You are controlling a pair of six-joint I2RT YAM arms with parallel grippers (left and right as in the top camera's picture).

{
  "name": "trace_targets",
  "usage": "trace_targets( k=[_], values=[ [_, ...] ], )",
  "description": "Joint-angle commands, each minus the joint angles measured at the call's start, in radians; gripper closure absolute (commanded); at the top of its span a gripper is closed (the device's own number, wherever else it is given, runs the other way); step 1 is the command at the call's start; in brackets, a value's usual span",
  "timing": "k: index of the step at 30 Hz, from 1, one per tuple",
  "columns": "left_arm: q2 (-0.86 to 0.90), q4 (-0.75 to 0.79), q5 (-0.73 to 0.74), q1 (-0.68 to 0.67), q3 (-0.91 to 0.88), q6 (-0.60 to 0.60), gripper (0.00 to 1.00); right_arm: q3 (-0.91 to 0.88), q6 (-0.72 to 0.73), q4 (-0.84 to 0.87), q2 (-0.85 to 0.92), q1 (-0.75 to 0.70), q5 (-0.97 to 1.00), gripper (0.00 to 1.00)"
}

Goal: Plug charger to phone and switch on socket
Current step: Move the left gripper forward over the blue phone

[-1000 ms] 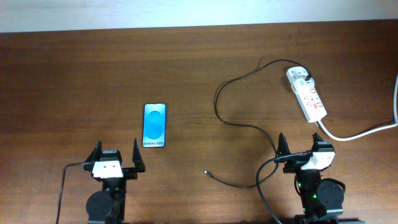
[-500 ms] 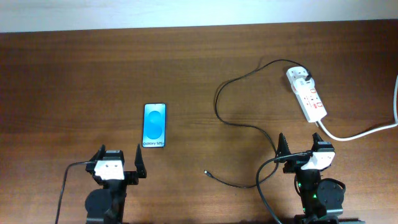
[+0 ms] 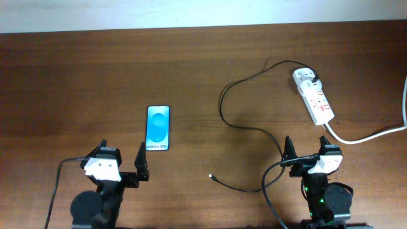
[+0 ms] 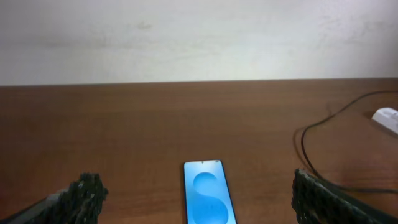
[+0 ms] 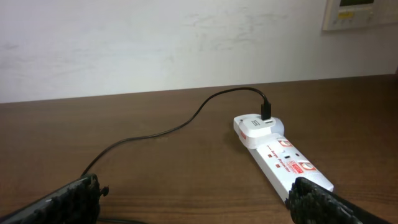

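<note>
Dark brown wood grain covers the table (image 3: 76, 76), with a strip of pale wall along the top of the overhead frame.

At the lower left, the left gripper (image 3: 121, 152) has its two black fingers spread wide and holds nothing. Its wrist view shows one finger in each bottom corner with the phone on the wood between them. Just above that gripper, left of centre, lies the phone (image 3: 158, 128). It is flat and face up, with its blue screen lit and its long side running up the frame. It sits apart from both fingers and nothing is connected to it.

Below centre, the charger's small metal-tipped connector (image 3: 210, 176) rests loose on the wood, well apart from the phone. From there the thin black charger cable (image 3: 222, 105) trails right toward the base of the right arm. It then loops up through the middle of the frame and arcs over to the upper right.

At the lower right, the right gripper (image 3: 305, 152) is likewise released, fingers wide apart and empty.

In the upper right, the white power strip (image 3: 315, 97) lies at a slant. The charger's black plug (image 3: 316, 79) is seated in a white adapter at its upper end. The red switches are too small to tell whether they are on or off. The strip's thick white cord (image 3: 369, 135) leaves its lower end and runs off the right edge.
</note>
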Motion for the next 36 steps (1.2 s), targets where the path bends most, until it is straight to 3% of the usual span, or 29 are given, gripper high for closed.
trace_targets(
  k=[1, 6, 15, 36],
  values=[
    [0.050, 0.000, 0.011, -0.004, 0.050, -0.010, 0.01, -0.005, 0.003, -0.006, -0.006, 0.008, 0.016, 0.02],
    [0.105, 0.000, 0.011, -0.004, 0.108, -0.010, 0.01, -0.005, 0.003, -0.006, -0.006, 0.008, 0.016, 0.02],
    [0.362, -0.083, 0.029, -0.004, 0.277, -0.010, 0.01, -0.005, 0.003, -0.006, -0.006, 0.008, 0.016, 0.02],
    [0.501, -0.098, 0.030, -0.004, 0.342, -0.010, 0.01, -0.005, 0.003, -0.006, -0.006, 0.008, 0.016, 0.02]
  ],
)
